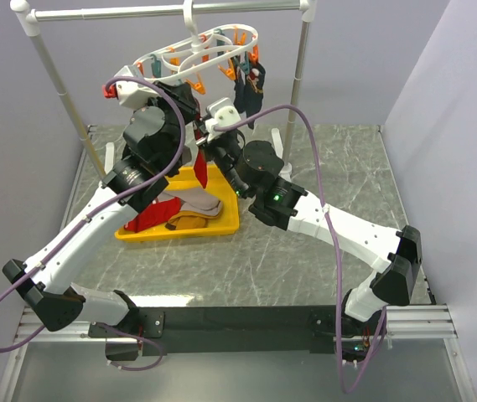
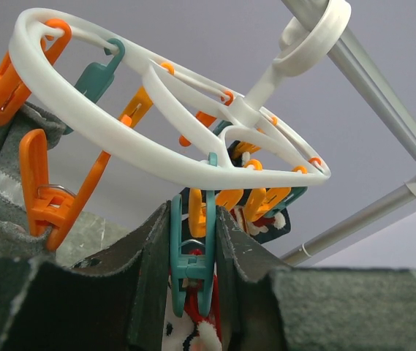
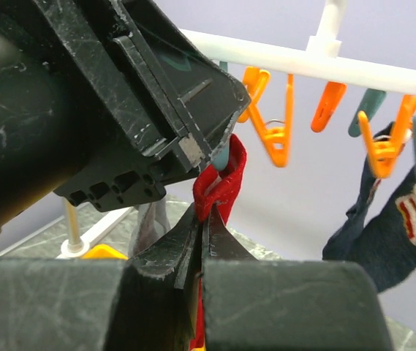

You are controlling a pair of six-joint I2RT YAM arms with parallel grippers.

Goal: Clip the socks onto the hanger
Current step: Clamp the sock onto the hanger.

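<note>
The white oval hanger [image 1: 213, 38] hangs from the rail by its hook, with orange and teal clothespins dangling. My left gripper [image 2: 193, 252] is raised under its rim [image 2: 156, 146] and shut on a teal clothespin [image 2: 191, 267], one finger on each handle. A red sock [image 3: 224, 179] reaches up into that clip's mouth. My right gripper [image 3: 202, 219] is shut on the sock's top edge just below the clip. In the top view the sock [image 1: 200, 167] hangs down between both grippers. More socks, grey-beige [image 1: 200, 201], brown-mustard [image 1: 189, 222] and red [image 1: 150, 216], lie in the tray.
A yellow tray [image 1: 225, 224] sits on the marble table under the hanger. A dark navy sock [image 1: 251, 88] hangs clipped on the hanger's right side; it also shows in the right wrist view [image 3: 383, 227]. The white pole-and-rail stand [image 1: 163, 10] spans the back.
</note>
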